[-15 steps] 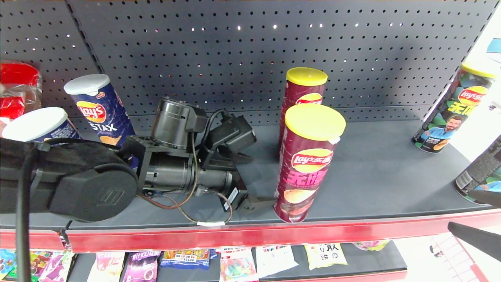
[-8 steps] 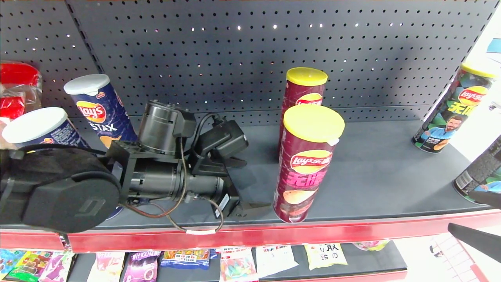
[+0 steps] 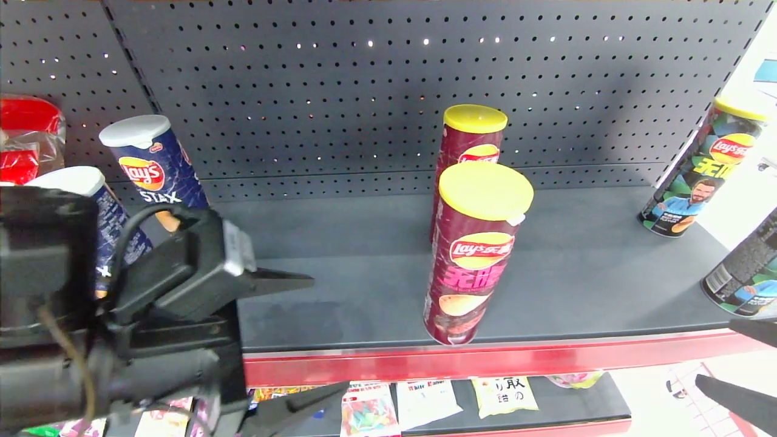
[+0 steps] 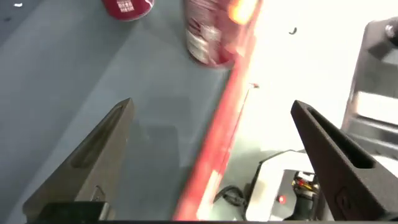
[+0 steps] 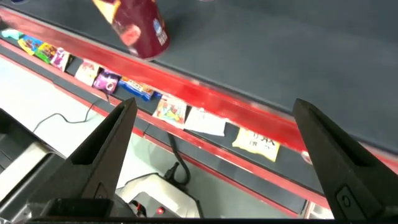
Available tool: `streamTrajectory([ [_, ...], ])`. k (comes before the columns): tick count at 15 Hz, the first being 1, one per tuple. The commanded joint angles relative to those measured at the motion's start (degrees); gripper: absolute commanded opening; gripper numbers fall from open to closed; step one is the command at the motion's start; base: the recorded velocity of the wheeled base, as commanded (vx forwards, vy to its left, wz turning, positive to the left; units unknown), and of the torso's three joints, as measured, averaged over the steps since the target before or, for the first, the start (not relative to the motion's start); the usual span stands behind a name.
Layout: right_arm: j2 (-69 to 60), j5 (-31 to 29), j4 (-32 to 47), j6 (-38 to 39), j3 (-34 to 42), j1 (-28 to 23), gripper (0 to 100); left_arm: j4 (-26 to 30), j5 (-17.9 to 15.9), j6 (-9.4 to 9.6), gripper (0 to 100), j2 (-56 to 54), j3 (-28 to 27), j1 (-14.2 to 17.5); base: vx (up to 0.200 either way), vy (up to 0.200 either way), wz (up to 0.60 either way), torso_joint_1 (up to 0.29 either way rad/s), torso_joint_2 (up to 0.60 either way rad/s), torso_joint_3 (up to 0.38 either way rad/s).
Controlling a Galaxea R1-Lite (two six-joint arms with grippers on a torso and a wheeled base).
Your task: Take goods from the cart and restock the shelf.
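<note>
Both grippers gape wide and empty, left gripper (image 3: pixel 297 343) at the front edge of the shelf (image 3: pixel 576 273), right gripper (image 3: pixel 743 361) off its front right corner, the maroon chip can (image 3: pixel 476 255) upright near that edge.

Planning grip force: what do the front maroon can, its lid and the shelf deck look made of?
Front maroon can: probably cardboard under glossy printed wrap, going by its sheen. Lid: likely plastic, smooth yellow with a thin rim. Shelf deck: seems painted metal, matte grey like the perforated back panel.
</note>
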Motion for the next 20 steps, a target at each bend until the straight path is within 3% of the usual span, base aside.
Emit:
streamTrajectory([
  [1, -5.31, -3.35, 0.03, 0.00, 4.34, -0.04, 100, 6.74, 7.11, -3.19, 100, -25.07, 11.30, 2.24, 0.000, 0.000, 0.00, 0.000, 0.00, 0.000],
  [2, -8.65, -7.13, 0.21, 0.00, 6.36, -0.04, 100, 14.38, 9.83, -7.41, 100, -34.21, 12.53, 4.53, 0.000, 0.000, 0.00, 0.000, 0.00, 0.000],
  [3, -11.11, -8.01, 0.38, -0.09, 7.24, -0.04, 100, 20.19, 11.50, -9.70, 100, -40.36, 12.00, 6.55, 0.000, 0.000, 0.00, 0.000, 0.00, 0.000],
  [6, -18.58, -9.24, 2.76, 0.00, 11.46, -0.04, 100, 30.21, 13.70, -15.41, 100, -51.35, 11.04, 13.23, 0.000, 0.000, 0.00, 0.000, 0.00, 0.000],
  [8, -23.50, -10.82, 4.69, 0.00, 13.74, -0.04, 100, 35.65, 13.70, -16.99, 100, -56.62, 11.04, 17.45, 0.000, 0.000, 0.00, 0.000, 0.00, 0.000],
  [11, -28.07, -13.19, 8.12, 0.00, 14.27, -0.13, 100, 41.98, 13.88, -17.17, 100, -61.45, 11.21, 18.59, 0.000, 0.000, 0.00, 0.000, 0.00, 0.000],
  [13, -30.09, -13.98, 10.40, 0.00, 14.27, -0.21, 100, 42.33, 15.81, -18.57, 100, -61.98, 11.74, 20.53, 0.000, 0.000, 0.00, 0.000, 0.00, 0.000],
  [14, -31.67, -16.36, 12.60, 0.00, 14.54, -1.09, 100, 42.33, 17.39, -21.91, 100, -61.98, 12.44, 23.86, 0.000, 0.000, 0.00, 0.000, 0.00, 0.000],
  [15, -32.64, -17.24, 13.48, 0.08, 14.80, -1.88, 100, 42.51, 18.10, -24.02, 100, -62.07, 12.53, 25.89, 0.000, 0.000, 0.00, 0.000, 0.00, 0.000],
  [16, -33.61, -17.50, 13.92, 0.08, 15.15, -2.59, 100, 42.86, 18.89, -24.90, 100, -62.25, 12.71, 28.08, 0.000, 0.000, 0.00, 0.000, 0.00, 0.000],
  [17, -34.22, -17.94, 14.36, 0.08, 15.59, -5.05, 100, 44.79, 19.68, -24.90, 100, -63.12, 13.59, 31.78, 0.000, 0.000, 0.00, 0.000, 0.00, 0.000],
  [20, -33.17, -18.03, 14.45, 0.17, 15.77, -12.43, 100, 44.79, 21.17, -24.90, 100, -65.58, 16.22, 34.41, 0.000, 0.000, 0.00, 0.000, 0.00, 0.000],
])
